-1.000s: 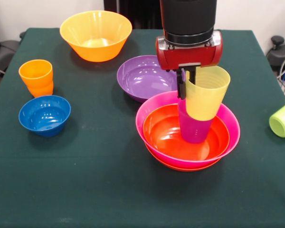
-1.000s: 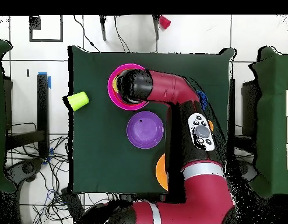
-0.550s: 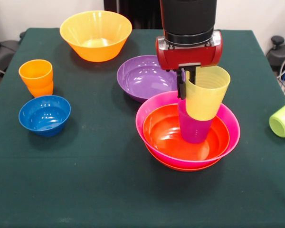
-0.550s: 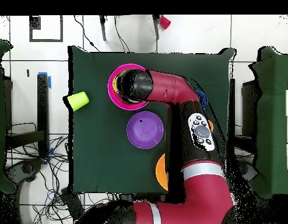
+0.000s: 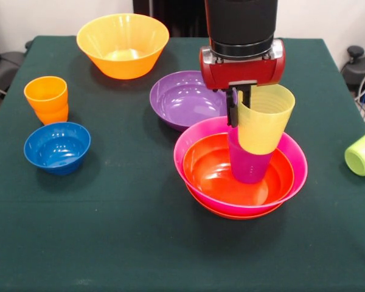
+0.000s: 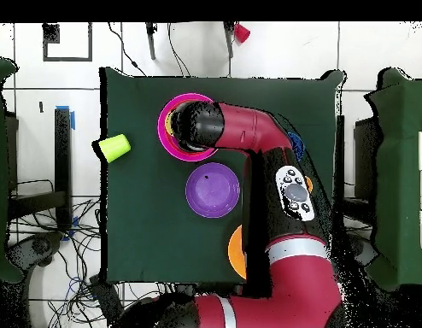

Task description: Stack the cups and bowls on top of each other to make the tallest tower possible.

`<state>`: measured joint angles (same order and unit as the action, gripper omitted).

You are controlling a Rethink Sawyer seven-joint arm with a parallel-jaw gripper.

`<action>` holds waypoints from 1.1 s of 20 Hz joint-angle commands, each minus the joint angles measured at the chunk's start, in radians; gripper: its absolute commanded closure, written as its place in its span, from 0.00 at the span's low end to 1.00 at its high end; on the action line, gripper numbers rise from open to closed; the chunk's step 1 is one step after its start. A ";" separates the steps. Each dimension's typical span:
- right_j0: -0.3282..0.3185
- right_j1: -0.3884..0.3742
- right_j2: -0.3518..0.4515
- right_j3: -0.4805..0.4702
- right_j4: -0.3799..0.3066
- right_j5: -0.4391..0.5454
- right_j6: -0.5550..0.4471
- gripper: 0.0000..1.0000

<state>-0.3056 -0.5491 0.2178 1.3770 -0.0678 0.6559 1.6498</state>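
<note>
Here the yellow cup (image 5: 265, 126) sits nested in the purple cup (image 5: 249, 165), inside the red bowl (image 5: 213, 173) and pink bowl (image 5: 194, 135) on the desk (image 5: 128, 243). It looks light, thin and slick, best pinched at the rim. The tool (image 5: 236, 108) is nearly closed, gripping the yellow cup's rim wall.

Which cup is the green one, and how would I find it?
Start at the big pink bowl under the robot's tool in the front view, then look to the table's right edge. The lime green cup lies there alone, the only cup tipped on its side.
</note>
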 commanded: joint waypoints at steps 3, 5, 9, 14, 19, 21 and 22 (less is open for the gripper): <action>0.016 -0.008 0.034 -0.012 -0.049 0.116 -0.023 1.00; 0.019 -0.011 0.030 -0.014 -0.049 0.133 -0.021 1.00; 0.021 -0.020 0.024 -0.009 -0.049 0.155 -0.020 1.00; 0.029 -0.025 0.017 -0.022 -0.054 0.179 -0.013 1.00; 0.039 -0.023 0.012 -0.042 -0.054 0.196 0.000 1.00; 0.042 -0.019 0.013 -0.049 -0.052 0.198 0.006 1.00; 0.043 -0.018 0.015 -0.051 -0.051 0.199 0.006 1.00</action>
<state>-0.2910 -0.5736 0.2109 1.3741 -0.0680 0.7579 1.6498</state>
